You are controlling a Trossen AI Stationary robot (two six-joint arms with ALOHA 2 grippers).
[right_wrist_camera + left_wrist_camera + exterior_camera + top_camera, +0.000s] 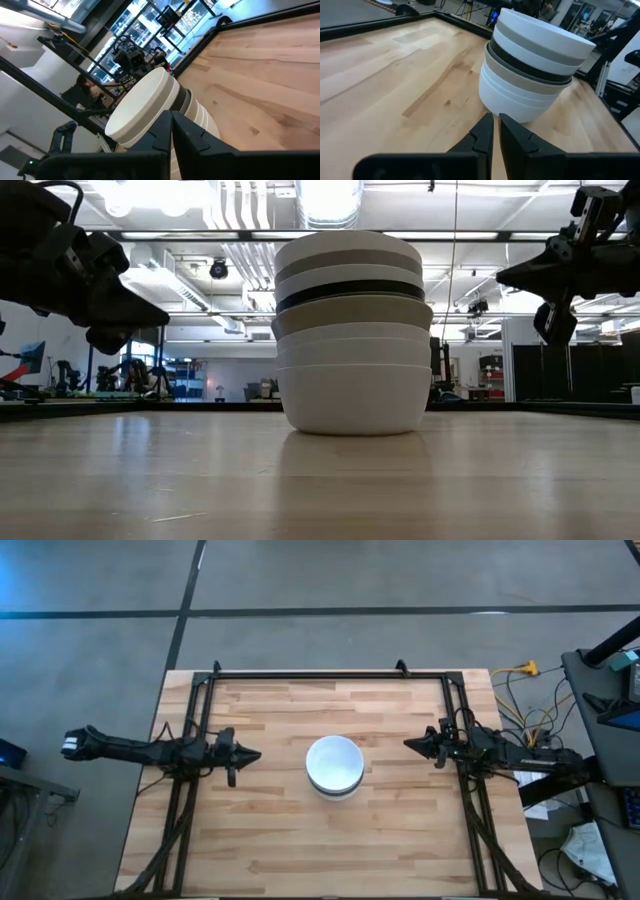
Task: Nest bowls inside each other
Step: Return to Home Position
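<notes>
The bowls stand nested in one stack at the table's middle, its bottom white bowl on the wood. The low view shows the stack with white, grey and black rims layered. It also shows in the left wrist view and the right wrist view. My left gripper hovers shut above the table, left of the stack, pointing at it. My right gripper hovers shut to the stack's right. Neither touches the bowls.
A black frame runs along the table's far edge and down both sides under the arms. Bare wood lies around the stack on all sides. Cables and equipment sit beyond the table's right edge.
</notes>
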